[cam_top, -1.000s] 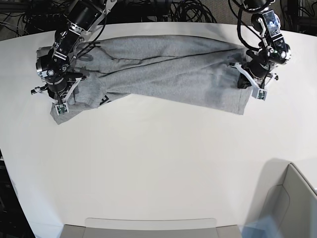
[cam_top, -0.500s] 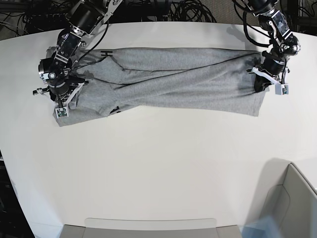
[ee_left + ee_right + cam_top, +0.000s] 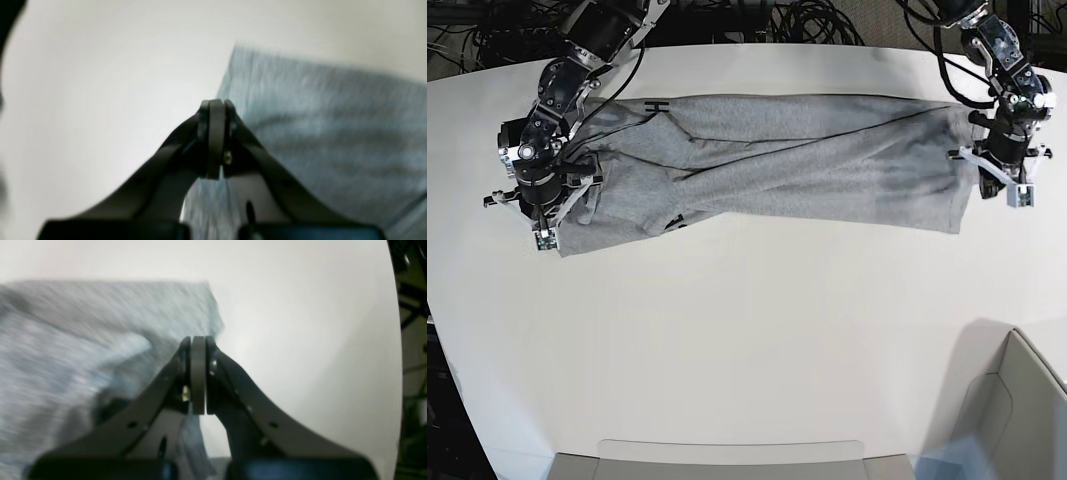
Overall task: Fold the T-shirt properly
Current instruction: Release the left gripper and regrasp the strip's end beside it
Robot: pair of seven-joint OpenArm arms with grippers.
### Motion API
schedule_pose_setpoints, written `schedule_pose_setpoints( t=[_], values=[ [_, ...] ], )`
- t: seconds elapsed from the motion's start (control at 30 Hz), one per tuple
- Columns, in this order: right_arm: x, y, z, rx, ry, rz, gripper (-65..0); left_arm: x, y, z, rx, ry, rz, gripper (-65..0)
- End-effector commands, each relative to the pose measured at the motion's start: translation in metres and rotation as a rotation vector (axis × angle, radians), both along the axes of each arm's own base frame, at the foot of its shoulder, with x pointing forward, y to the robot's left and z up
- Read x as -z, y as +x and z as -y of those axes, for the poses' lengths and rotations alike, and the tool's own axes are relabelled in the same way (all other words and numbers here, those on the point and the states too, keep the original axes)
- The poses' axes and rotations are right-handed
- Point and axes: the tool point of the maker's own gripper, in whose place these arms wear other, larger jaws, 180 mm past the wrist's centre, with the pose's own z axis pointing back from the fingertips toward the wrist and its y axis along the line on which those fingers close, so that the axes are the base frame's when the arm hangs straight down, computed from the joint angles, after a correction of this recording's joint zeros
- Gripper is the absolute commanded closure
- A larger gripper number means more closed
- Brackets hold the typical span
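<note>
Left wrist view: the left gripper (image 3: 216,110) shows its jaws pressed together at the edge of the grey T-shirt (image 3: 327,133), cloth running under and between them, so they appear clamped on the shirt's border. The white desk (image 3: 100,83) lies to the shirt's left. The picture is blurred.

Right wrist view: the right gripper (image 3: 198,346) has its jaws closed on the T-shirt (image 3: 83,350) near a corner, a strip of fabric hanging below the pads. The desk (image 3: 300,323) stretches bare to the shirt's right, with dark cables beyond its rim.

Base view: the T-shirt (image 3: 777,165) lies stretched in a long band across the far part of the desk (image 3: 747,340), creased diagonally, a scrap of black lettering showing near its upper left. The right gripper (image 3: 549,215) pins the shirt's left end, the left gripper (image 3: 999,178) its right end. A grey bin (image 3: 1017,400) stands well apart from the shirt, at the desk's near right corner.
</note>
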Motion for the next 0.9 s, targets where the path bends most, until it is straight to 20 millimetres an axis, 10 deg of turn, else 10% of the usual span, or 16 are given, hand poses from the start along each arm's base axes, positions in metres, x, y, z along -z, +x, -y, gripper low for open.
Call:
schedule_pose_setpoints(
  t=[0.0,0.17,0.43,0.87],
  values=[
    [-0.017,0.012,0.0,-0.009,-0.005,0.066,0.0,-0.021,0.009,-0.001,0.015,0.03,0.063,0.0],
    [-0.015,0.01,-0.001,-0.008,0.0,0.061,0.0,-0.032,0.002,-0.001,0.015,0.076,0.013,-1.2],
    [-0.009,0.005,-0.002,-0.009,0.004,0.042,0.0,-0.02,-0.027,-0.006,-0.023,0.096,-0.216,-29.6],
    [-0.006,0.003,-0.002,-0.01,0.006,0.035,0.0,0.021,-0.041,-0.036,-0.136,-0.074,-0.46,-31.2]
  ],
)
